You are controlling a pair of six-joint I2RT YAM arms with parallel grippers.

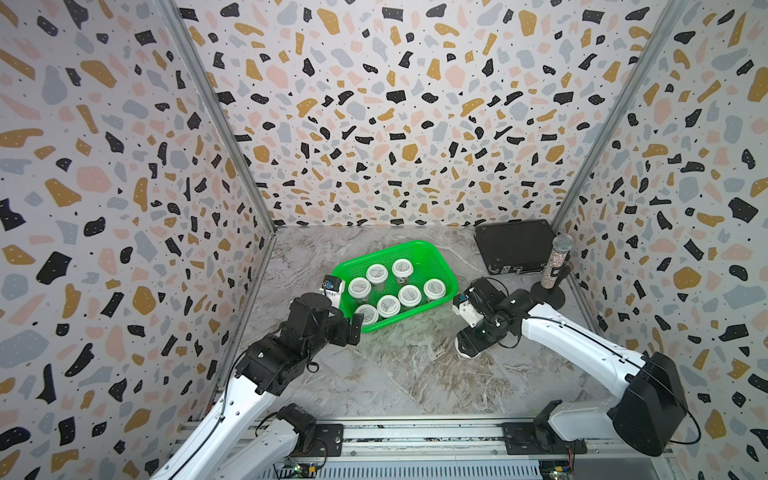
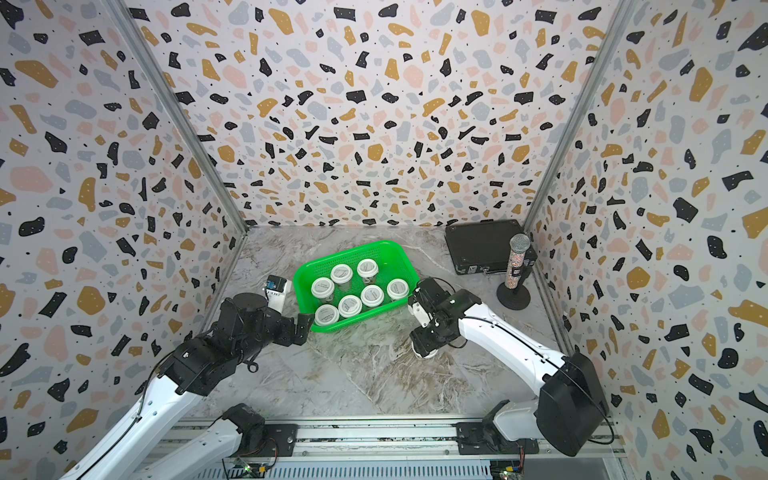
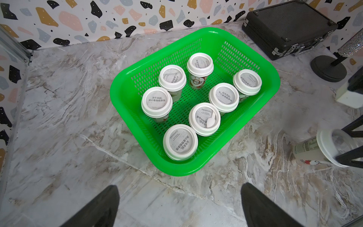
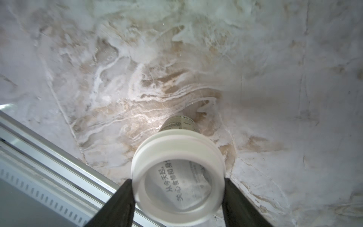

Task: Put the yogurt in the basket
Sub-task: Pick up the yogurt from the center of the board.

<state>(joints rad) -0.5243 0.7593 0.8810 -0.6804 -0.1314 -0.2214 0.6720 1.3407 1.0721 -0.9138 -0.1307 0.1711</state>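
Observation:
The green basket (image 1: pixel 386 249) (image 3: pixel 206 31) stands mid-table and holds several upright yogurt cups (image 1: pixel 388 305) (image 3: pixel 204 119) with white lids. One more yogurt cup (image 4: pixel 177 155) (image 3: pixel 314 147) is held just above the marble in front of the basket's right end and looks tilted. My right gripper (image 4: pixel 177 182) (image 1: pixel 467 351) is over it, and both black fingers (image 4: pixel 125 196) press the sides of its lid. My left gripper (image 3: pixel 179 187) (image 1: pixel 353 328) is open and empty, just off the basket's near left corner.
A flat black case (image 1: pixel 515 245) lies at the back right. A glittery microphone (image 1: pixel 557 257) stands on a black round base (image 1: pixel 548 297) beside it. A metal rail (image 1: pixel 415 432) runs along the front edge, and patterned walls close three sides.

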